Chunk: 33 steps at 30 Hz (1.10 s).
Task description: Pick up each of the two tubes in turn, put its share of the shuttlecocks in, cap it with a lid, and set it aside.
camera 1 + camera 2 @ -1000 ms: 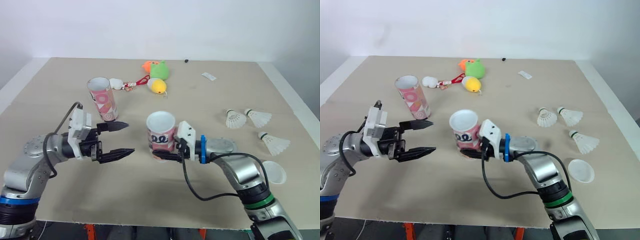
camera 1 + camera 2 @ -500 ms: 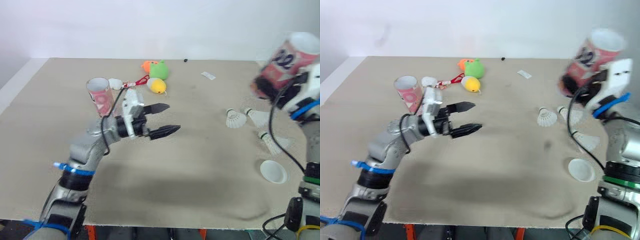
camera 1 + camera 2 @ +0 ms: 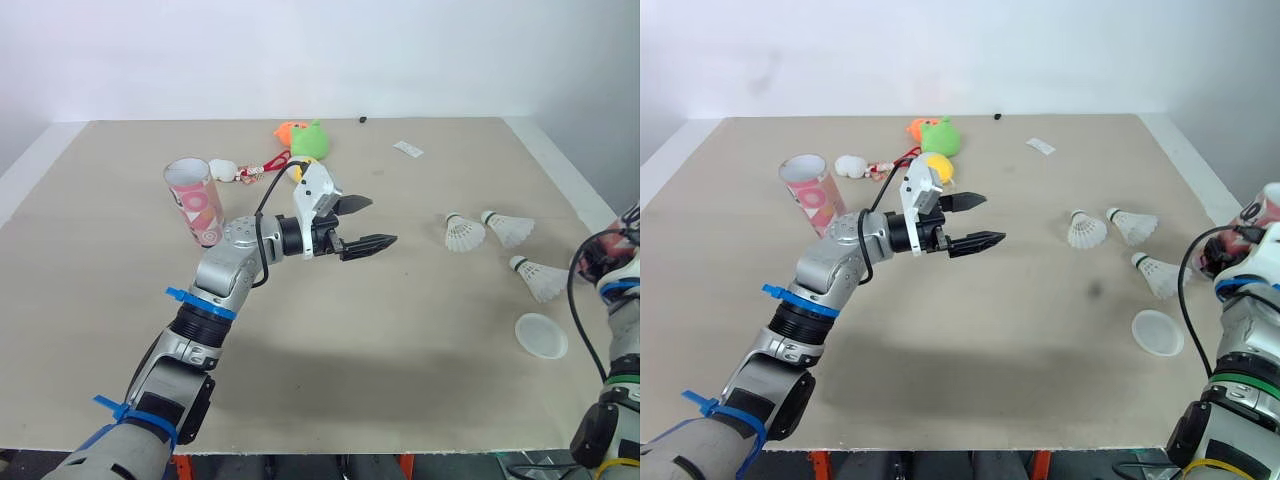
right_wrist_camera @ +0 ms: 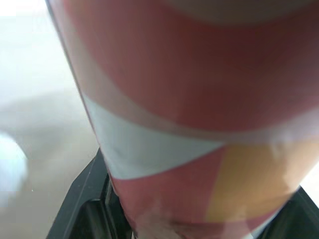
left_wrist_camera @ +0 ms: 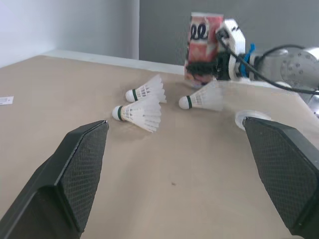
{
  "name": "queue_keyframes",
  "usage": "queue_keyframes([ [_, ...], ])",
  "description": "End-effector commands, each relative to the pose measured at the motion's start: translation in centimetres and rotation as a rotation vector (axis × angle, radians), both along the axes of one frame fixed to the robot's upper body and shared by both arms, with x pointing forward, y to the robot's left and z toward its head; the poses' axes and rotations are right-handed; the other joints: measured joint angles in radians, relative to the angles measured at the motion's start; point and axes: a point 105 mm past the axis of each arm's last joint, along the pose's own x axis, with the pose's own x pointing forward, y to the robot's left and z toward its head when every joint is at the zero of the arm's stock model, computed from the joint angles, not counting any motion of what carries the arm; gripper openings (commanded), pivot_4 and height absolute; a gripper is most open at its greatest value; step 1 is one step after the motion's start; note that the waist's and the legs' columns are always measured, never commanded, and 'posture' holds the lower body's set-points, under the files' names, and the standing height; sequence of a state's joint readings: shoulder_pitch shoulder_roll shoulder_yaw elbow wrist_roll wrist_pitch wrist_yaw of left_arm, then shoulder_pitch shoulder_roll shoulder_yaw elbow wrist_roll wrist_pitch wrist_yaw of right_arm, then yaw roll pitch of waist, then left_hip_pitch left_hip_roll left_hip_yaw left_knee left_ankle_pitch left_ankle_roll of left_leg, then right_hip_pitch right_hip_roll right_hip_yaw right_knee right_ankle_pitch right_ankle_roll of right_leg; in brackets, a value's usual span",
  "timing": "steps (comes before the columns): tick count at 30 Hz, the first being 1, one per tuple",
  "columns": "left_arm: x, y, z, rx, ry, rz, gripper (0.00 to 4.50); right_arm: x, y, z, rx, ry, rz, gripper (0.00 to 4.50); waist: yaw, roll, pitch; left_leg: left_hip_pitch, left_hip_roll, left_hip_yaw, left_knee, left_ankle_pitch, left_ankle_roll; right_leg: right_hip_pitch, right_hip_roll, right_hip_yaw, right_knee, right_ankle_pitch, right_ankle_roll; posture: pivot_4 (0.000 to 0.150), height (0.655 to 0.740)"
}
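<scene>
While the right gripper [image 5: 202, 69] clamps a tube [image 5: 206, 37] upright just right of the lid [image 3: 541, 335], the shuttlecocks [image 3: 466, 233] lie on their sides just beyond the lid. Their corks point toward the left gripper [image 3: 383, 221], which hangs wide open well left of the lid.

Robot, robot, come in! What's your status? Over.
Left gripper open, aimed at three shuttlecocks. Right gripper shut on pink tube, held far right. Lid beside shuttlecocks, nothing between.
</scene>
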<state>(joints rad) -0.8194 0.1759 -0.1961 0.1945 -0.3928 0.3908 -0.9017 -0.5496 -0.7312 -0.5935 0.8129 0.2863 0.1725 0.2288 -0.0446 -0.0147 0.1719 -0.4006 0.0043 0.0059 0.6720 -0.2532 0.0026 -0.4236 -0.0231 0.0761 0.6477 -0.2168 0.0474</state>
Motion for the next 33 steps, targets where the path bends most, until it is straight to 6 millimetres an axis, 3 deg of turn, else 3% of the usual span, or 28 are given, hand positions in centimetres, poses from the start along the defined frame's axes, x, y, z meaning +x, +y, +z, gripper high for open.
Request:
queue_keyframes([
  [1, -0.4, 0.3, 0.8, -0.010, -0.041, -0.006, 4.50, -0.6, -1.0, 1.1, 0.008, -0.062, -0.030, 2.61, 0.000, 0.000, 0.000, 0.000, 0.000, 0.000, 0.000, 0.000, 0.000, 0.000, 0.000, 0.001, 0.000, 0.000, 0.001, 0.150, 0.7323],
  [2, -0.4, 0.4, 0.7, -0.006, -0.040, -0.005, 4.50, -0.7, -1.1, 0.8, 0.016, -0.054, -0.032, 2.61, -0.001, 0.000, 0.000, 0.001, 0.000, 0.000, 0.000, 0.000, 0.000, 0.000, 0.000, 0.001, 0.000, 0.000, 0.001, 0.150, 0.7323],
  [5, -0.5, 0.6, 0.5, 0.000, -0.039, -0.003, 4.50, -0.7, -0.9, 0.3, 0.036, -0.047, -0.002, 3.70, -0.001, 0.000, 0.000, 0.001, 0.000, 0.001, 0.001, 0.000, 0.000, 0.001, 0.000, 0.001, -0.001, 0.001, 0.002, 0.150, 0.7323],
  [6, -0.5, 0.6, 0.5, 0.000, -0.038, -0.003, 4.50, -0.7, -0.9, 0.3, 0.036, -0.047, 0.003, 4.31, -0.001, 0.000, 0.000, 0.001, 0.000, 0.001, 0.001, 0.000, 0.000, 0.001, 0.000, 0.001, -0.001, 0.001, 0.002, 0.150, 0.7323],
  [7, -0.6, 0.6, 0.5, 0.000, -0.038, -0.004, 4.50, -0.7, -1.0, 0.3, 0.034, -0.045, 0.004, 4.49, -0.001, 0.000, 0.000, 0.001, -0.001, 0.001, 0.001, 0.000, 0.000, 0.001, 0.000, 0.001, -0.001, 0.001, 0.002, 0.150, 0.7323],
  [12, -1.0, 0.3, 0.7, -0.001, -0.045, -0.029, 4.50, -1.2, -1.1, 0.6, 0.045, -0.049, 0.037, 4.49, -0.001, 0.000, 0.000, 0.001, -0.001, 0.002, 0.001, 0.000, 0.000, 0.001, -0.001, 0.003, -0.001, 0.002, 0.003, 0.150, 0.7323],
  [20, -1.3, -0.1, 0.8, -0.008, -0.044, -0.061, 4.50, -4.3, -2.2, 2.1, 0.008, -0.056, 0.058, 4.49, 0.000, 0.000, 0.000, 0.000, -0.003, 0.003, 0.001, 0.000, 0.000, 0.001, -0.002, 0.003, -0.002, 0.001, 0.005, 0.150, 0.7323],
  [25, -1.2, -0.3, 0.9, -0.022, -0.035, -0.073, 4.50, -6.0, -0.6, 2.5, 0.017, -0.059, 0.157, 4.49, 0.001, 0.001, 0.000, 0.001, -0.003, 0.003, 0.001, 0.000, 0.000, 0.001, -0.002, 0.004, -0.002, 0.002, 0.006, 0.150, 0.7323],
  [33, -1.1, -0.4, 0.9, -0.031, -0.027, -0.078, 4.50, -6.7, -0.4, 2.2, 0.033, -0.034, 0.165, 4.49, -0.001, 0.000, 0.000, 0.004, -0.004, 0.007, 0.001, 0.003, 0.005, 0.001, -0.002, 0.010, -0.002, 0.001, 0.015, 0.150, 0.7323],
])
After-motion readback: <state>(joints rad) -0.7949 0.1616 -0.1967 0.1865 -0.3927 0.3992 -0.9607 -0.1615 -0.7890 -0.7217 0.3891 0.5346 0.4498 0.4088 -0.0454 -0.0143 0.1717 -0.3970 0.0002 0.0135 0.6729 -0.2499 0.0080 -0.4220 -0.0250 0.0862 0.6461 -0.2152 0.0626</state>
